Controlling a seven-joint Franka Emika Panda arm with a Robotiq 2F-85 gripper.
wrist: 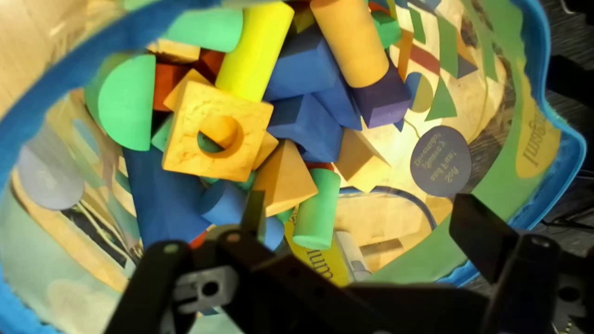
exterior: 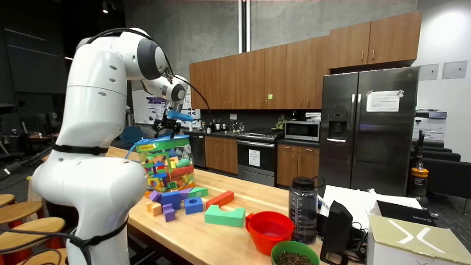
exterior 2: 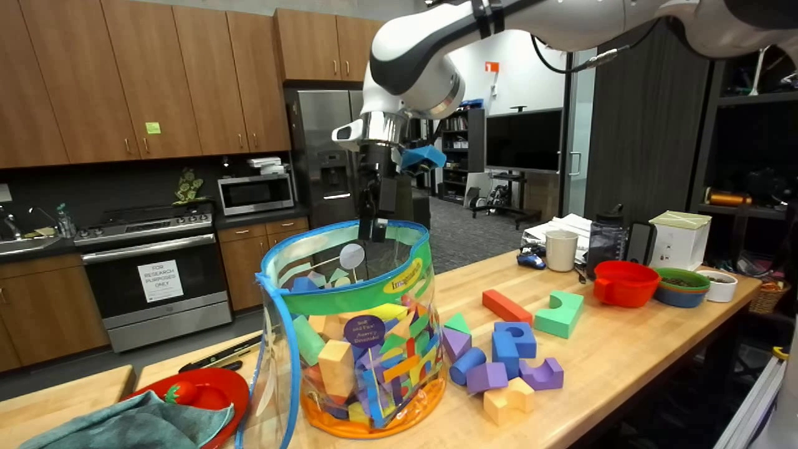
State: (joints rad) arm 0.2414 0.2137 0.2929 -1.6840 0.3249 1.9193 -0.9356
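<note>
And the claw (wrist: 361, 208) hangs right at the mouth of the one bag (exterior 2: 349, 300), jaws spread, clamped on nothing! The bag stands on the surface (exterior 2: 458, 284), and on top inside sits one yellow block (wrist: 182, 134) with a hole: probably foam, light, squashy, hard to break; its opposite outer sides look the best hold. Loose blocks (exterior 2: 505, 354) beside the bag? Ten: three blue, three purple, two green, one red, one orange. Inside, too jumbled to count!

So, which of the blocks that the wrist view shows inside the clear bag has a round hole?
The square yellow-orange block, to the right of the green half-round block in that view; the others visible there show no hole.
</note>
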